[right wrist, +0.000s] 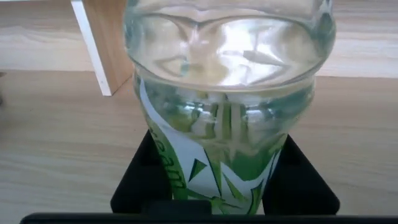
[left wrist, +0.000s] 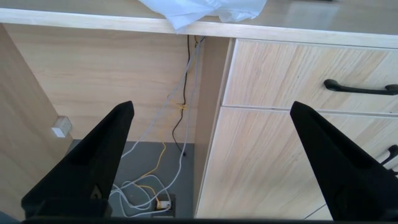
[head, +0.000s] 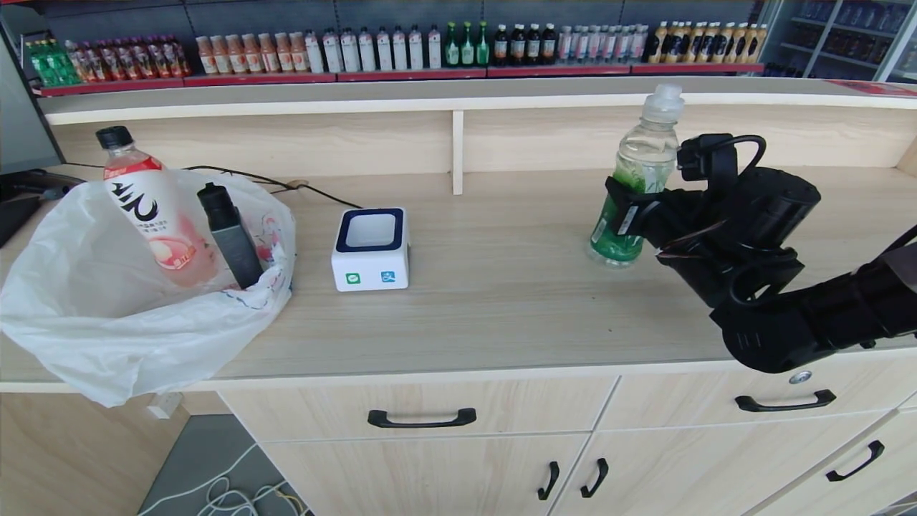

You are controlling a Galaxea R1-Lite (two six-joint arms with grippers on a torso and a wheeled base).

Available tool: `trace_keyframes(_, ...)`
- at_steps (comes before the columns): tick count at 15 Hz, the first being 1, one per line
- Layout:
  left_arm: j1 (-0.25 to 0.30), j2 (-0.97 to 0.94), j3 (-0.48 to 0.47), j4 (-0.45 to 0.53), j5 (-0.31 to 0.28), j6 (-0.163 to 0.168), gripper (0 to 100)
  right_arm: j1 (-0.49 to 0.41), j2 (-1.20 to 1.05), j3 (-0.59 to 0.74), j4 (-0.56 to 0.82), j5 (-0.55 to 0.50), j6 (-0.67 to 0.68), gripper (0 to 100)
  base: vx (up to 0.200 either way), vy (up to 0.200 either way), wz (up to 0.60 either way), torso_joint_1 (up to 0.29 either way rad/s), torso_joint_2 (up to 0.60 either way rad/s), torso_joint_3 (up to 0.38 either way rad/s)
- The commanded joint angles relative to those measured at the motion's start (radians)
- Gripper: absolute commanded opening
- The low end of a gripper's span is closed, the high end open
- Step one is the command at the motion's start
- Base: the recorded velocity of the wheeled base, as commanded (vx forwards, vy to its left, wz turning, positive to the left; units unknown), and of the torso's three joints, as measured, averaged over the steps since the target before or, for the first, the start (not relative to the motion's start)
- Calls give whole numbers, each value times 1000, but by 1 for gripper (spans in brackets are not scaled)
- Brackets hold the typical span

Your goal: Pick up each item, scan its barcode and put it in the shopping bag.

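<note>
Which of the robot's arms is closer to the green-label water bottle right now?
The right. The right gripper is closed around the green-label bottle over the counter; the left gripper hangs open below the counter's edge, beneath the shopping bag.

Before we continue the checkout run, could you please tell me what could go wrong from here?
1. The right end effector grips the green-labelled bottle around its label; the tall bottle may tilt or slip on the way to the scanner.
2. The shopping bag sags over the counter edge, with a pink-labelled bottle and a dark bottle leaning inside; a third could tip them or pull the bag off.
</note>
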Motion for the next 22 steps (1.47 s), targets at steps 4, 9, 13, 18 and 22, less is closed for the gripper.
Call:
trace_keyframes(4, -1, 0, 0, 0, -1, 0, 100, 2, -14, 7, -2, -3, -2, 0, 0, 0, 0, 0, 0, 0)
trace_keyframes(9, -1, 0, 0, 0, 0, 0, 100, 1, -83, 70, -2, -4, -31, 0, 0, 0, 0, 0, 0, 0)
trace_keyframes(13, -1, 0, 0, 0, -1, 0, 100, 10, -220, 151, 13, -4, -54, 0, 0, 0, 0, 0, 0, 0)
trace_keyframes(18, -1, 0, 0, 0, 0, 0, 100, 21, -474, 284, 121, -4, -104, 0, 0, 0, 0, 0, 0, 0)
trace_keyframes(22, -1, 0, 0, 0, -1, 0, 100, 22, -703, 364, 285, 3, -110, 0, 0, 0, 0, 0, 0, 0)
